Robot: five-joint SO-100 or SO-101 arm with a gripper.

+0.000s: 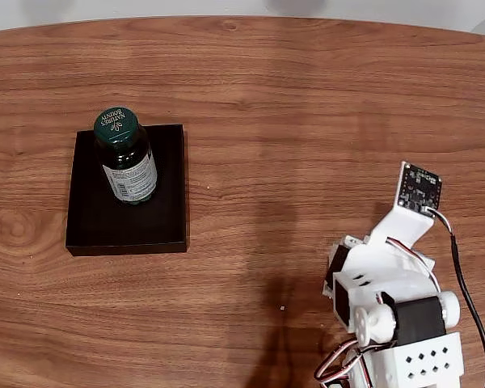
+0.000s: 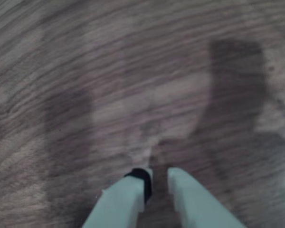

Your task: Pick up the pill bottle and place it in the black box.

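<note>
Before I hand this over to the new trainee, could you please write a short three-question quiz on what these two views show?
1. True or false: the pill bottle stands upright inside the black box.
2. Multiple choice: in the fixed view the arm is at the A) upper left, B) lower right, C) top centre.
3. Fill in: in the wrist view the gripper holds ____ above the wooden table.

Key: 1 true; 2 B; 3 nothing, its fingertips close together with a narrow gap.
</note>
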